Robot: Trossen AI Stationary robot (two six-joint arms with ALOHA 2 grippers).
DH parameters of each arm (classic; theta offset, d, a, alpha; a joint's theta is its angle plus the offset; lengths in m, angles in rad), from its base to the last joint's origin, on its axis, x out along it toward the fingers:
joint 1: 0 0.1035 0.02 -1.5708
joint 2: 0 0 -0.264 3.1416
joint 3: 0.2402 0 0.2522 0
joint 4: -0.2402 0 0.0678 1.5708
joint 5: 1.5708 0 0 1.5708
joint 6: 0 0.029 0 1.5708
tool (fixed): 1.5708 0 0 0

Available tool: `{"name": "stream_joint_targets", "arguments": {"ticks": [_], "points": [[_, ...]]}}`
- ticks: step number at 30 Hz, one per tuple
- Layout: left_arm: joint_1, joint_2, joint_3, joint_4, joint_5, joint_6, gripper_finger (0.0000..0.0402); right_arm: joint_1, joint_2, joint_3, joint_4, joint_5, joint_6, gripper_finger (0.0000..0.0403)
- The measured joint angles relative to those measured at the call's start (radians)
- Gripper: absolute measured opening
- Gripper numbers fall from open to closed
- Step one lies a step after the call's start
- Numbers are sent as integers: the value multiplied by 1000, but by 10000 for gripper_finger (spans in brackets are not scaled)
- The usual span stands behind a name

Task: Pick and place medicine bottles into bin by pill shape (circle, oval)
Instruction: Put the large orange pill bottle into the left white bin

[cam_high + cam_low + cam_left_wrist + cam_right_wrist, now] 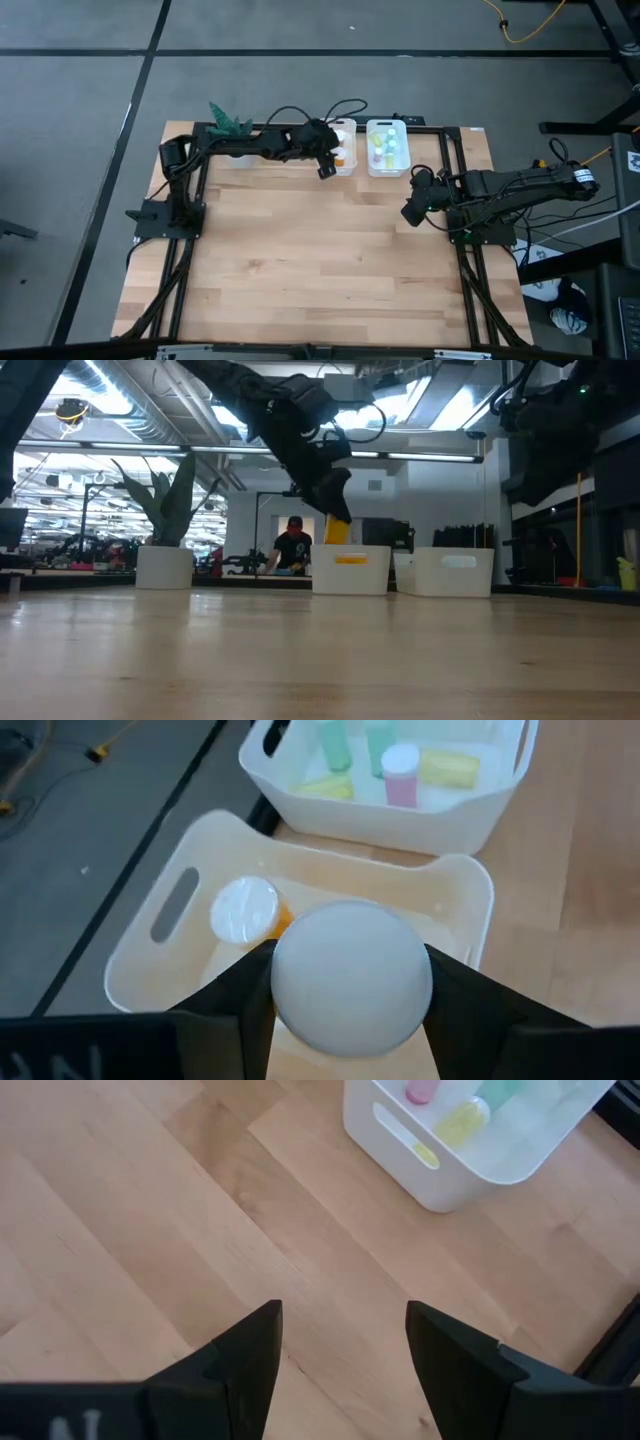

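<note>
My left gripper (327,166) is over the left white bin (343,150) at the table's far edge, shut on an orange bottle with a white cap (350,975). In the low view the bottle (338,530) hangs above that bin (350,572). Another orange bottle (247,910) lies inside the bin. The right white bin (387,147) holds several pastel bottles (400,770). My right gripper (411,211) is open and empty above the bare table, nearer than the right bin (470,1140). My left gripper pinches the orange bottle between its two fingers (240,990), one on each side of it just below the white cap (350,970). The fingers point down and lie along the bottle. The bottle's orange body (338,532) hangs below them, cap up, down to the bin's rim.
A green plant in a white pot (228,122) stands at the far edge, left of the bins. A black frame (455,170) runs along the table's sides and far edge. A person (292,545) sits in the room behind the table.
</note>
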Motion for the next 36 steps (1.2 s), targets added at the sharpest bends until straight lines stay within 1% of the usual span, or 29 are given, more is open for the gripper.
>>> {"name": "stream_joint_targets", "arguments": {"ticks": [8,15,21,23,29,32,36], "points": [[-1,18,-6,-91,35,-27,184,0,0,0,2,23,-21,216],[2,73,-8,-31,40,-35,184,0,0,0,5,23,-20,216],[2,88,-8,-9,49,-35,184,0,0,0,5,23,-20,216],[2,88,-8,-9,49,-35,192,0,0,0,5,23,-20,216],[4,88,-8,-8,44,-43,244,0,0,0,5,23,-20,216],[4,88,-8,-8,37,-43,254,0,0,0,5,23,-19,216],[4,86,-1,-18,30,-43,254,0,0,0,5,22,-19,216]]}}
